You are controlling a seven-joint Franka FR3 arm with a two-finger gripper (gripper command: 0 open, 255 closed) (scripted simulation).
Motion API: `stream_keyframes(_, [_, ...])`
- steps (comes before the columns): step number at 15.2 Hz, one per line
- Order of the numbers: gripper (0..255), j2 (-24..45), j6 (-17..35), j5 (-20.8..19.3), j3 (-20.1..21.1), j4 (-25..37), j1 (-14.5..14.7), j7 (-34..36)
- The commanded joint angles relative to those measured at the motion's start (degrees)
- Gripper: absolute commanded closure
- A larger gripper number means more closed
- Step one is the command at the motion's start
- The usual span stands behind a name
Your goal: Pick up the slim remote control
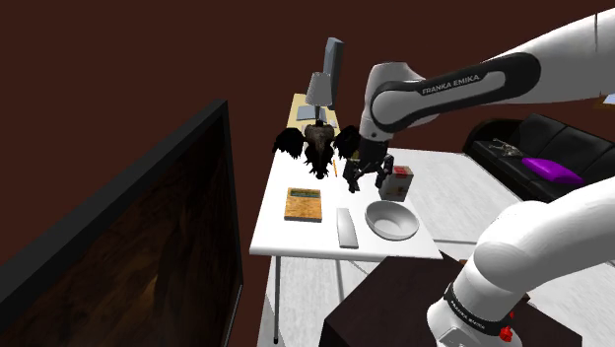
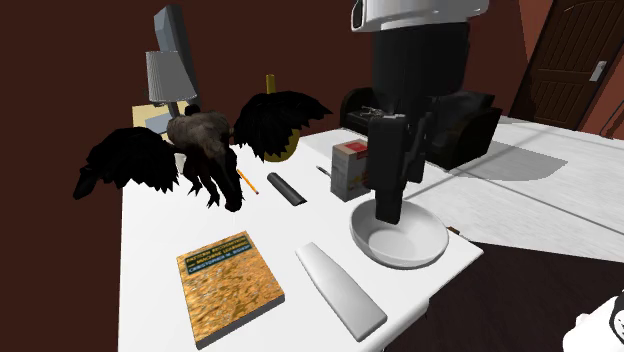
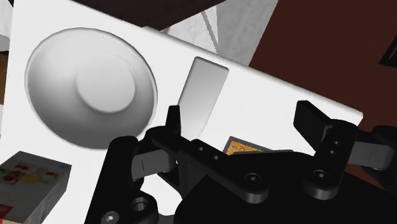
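Hovering above the table near the remote, your gripper [image 1: 367,180] had its fingers [image 3: 315,121] spread wide, empty. The grey slim remote control [image 1: 345,228] lay untouched on the surface [image 1: 286,237] just beside the bowl. Approach, grasp and lift remained.

On the table [image 1: 286,235], seen from the shoulder view, the book [image 1: 304,204] lies at the left. The slim remote [image 1: 345,227] is near it to the right, and the bowl [image 1: 391,220] is right of the remote, all three near the front edge. The box [image 1: 399,182] stands behind the bowl. My pincer [image 1: 367,180] hangs over the table near the remote, clear of the bowl and the box. Farther back stands the winged figure [image 1: 317,146], with a pencil [image 2: 248,183] and a short bar [image 2: 285,189] lying between it and the box. A sofa [image 1: 512,148] sits beyond the table at the right, and a screen [image 1: 148,237] stands at the left.
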Motion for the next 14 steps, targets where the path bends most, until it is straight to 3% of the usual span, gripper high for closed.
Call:
stream_keyframes(1, [0, 3.02, 5.14, -0.01, 0.45, -1.54, -0.88, 1.98])
stream_keyframes(8, [0, 17.18, 22.26, -1.39, 1.48, -3.11, -4.36, 9.06])
stream_keyframes(14, [0, 31.47, 35.61, -5.0, 1.09, -1.1, -7.19, 16.55])
